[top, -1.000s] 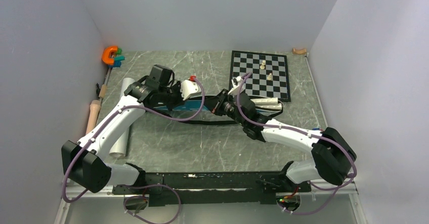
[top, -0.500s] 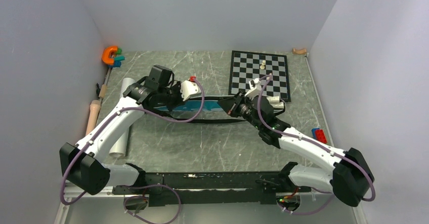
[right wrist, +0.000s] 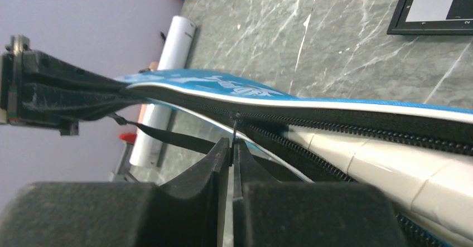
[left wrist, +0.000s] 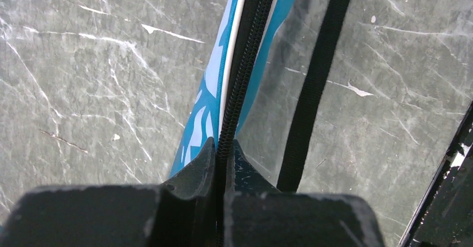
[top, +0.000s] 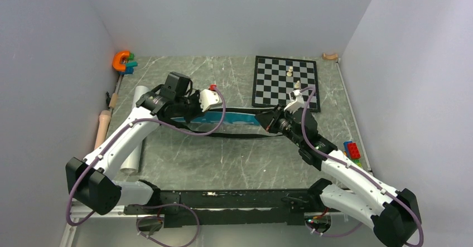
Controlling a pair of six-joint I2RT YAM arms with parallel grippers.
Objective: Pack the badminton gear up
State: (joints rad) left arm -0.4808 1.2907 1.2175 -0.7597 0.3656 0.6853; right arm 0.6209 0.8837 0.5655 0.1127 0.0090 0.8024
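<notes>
The long blue bag (top: 234, 116) lies across the table's middle, held up on edge between both grippers. My left gripper (top: 187, 111) is shut on the bag's black zipper edge (left wrist: 240, 74); the fingertips (left wrist: 207, 160) pinch it. My right gripper (top: 269, 120) is slightly open at the zipper pull (right wrist: 235, 125) at the bag's right part. In the right wrist view the zipper is closed to the left of the pull and open to the right, where white racket handles (right wrist: 385, 160) show inside. The racket heads are hidden. No shuttlecocks are in view.
The bag's black strap (top: 237, 134) hangs above the table in front. A chessboard (top: 279, 88) with pale pieces lies behind the right gripper. A white tube (top: 135, 132), a wooden handle (top: 102, 125) and an orange toy (top: 121, 60) are at the left. Coloured bricks (top: 351, 149) are at the right.
My right gripper has slid right along the bag with the zipper pull, and more blue bag now shows closed behind it. The left gripper has kept its hold in place.
</notes>
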